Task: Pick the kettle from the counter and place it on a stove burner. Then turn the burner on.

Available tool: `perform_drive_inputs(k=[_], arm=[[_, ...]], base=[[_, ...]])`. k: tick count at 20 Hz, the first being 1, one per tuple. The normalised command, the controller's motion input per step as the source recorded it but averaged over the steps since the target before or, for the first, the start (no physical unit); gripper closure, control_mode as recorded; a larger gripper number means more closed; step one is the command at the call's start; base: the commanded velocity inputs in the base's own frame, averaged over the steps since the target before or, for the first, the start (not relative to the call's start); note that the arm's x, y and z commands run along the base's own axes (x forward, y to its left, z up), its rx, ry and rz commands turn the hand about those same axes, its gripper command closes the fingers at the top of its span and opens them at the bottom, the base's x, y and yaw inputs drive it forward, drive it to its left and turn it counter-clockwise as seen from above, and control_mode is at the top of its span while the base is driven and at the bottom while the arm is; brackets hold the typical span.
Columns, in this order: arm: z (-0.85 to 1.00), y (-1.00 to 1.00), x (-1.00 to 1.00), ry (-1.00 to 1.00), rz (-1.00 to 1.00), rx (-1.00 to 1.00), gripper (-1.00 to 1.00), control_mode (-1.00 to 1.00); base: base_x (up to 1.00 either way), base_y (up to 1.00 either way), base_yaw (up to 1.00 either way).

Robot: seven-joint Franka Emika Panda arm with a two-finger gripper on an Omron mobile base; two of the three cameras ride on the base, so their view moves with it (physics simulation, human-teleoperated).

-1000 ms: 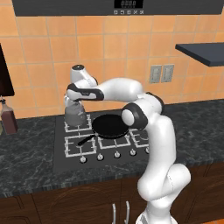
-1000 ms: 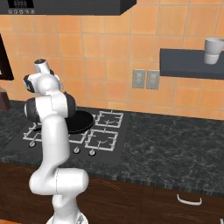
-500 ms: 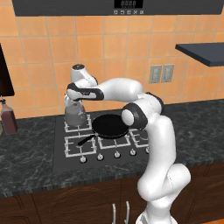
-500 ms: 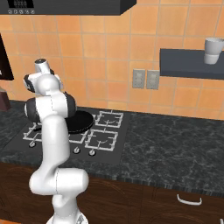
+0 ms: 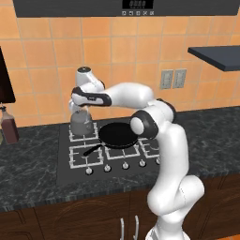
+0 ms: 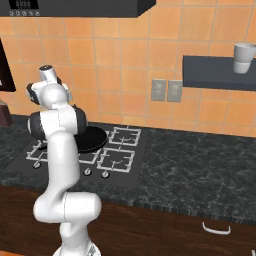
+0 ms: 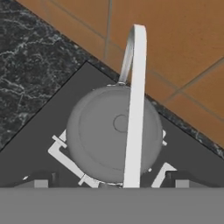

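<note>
Kettle: dull grey metal, squat rounded body, smooth matte lid with a small round knob at centre. A flat pale band handle arches over the top. It sits on the stove burner, the back-left grate of the black cooktop. From the hand view the kettle covers most of the burner, pale grate bars poking out beneath its body on both sides.

Grates are light-grey wire squares; round knobs line the cooktop's front edge. Counter is dark speckled stone over brown wooden cabinet fronts. Wall behind is orange tile with thin grout lines.

Arm: white, dark joints, rises lower right in the left base view, elbow bent, forearm reaching left and level over the stove. Gripper points straight down right above the kettle, at the handle. Finger tips show as small dark blocks low in the hand view, either side of the handle; cannot tell whether they clamp it or stand clear.

Black frying pan, round and shallow, sits just right of the kettle, handle toward the front-left. Dark brown bottle stands well to the left on the counter.
</note>
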Motion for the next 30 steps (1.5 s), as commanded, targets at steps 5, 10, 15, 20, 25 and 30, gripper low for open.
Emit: perform_drive_inputs(k=[5, 10, 15, 20, 25, 30], arm=[[0.59, -0.03, -0.34, 0.0, -0.01, 0.0, -1.0, -1.0], [0.21, -0.2, -0.97, 0.08, -0.05, 0.0, -1.0, -1.0], [0.01, -0.33, -1.0, 0.19, -0.1, 0.0, -1.0, -1.0], [-0.05, -0.53, -1.0, 0.29, -0.18, 0.0, -1.0, -1.0], [-0.21, -0.54, -0.99, 0.35, -0.27, 0.0, -1.0, -1.0], [-0.26, -0.31, -0.97, 0.14, -0.31, -0.04, -1.0, -1.0]], base=[[0.0, 0.0, 0.0], [0.0, 0.0, 0.0], [0.0, 0.0, 0.0], [0.0, 0.0, 0.0], [0.0, 0.0, 0.0], [0.0, 0.0, 0.0]])
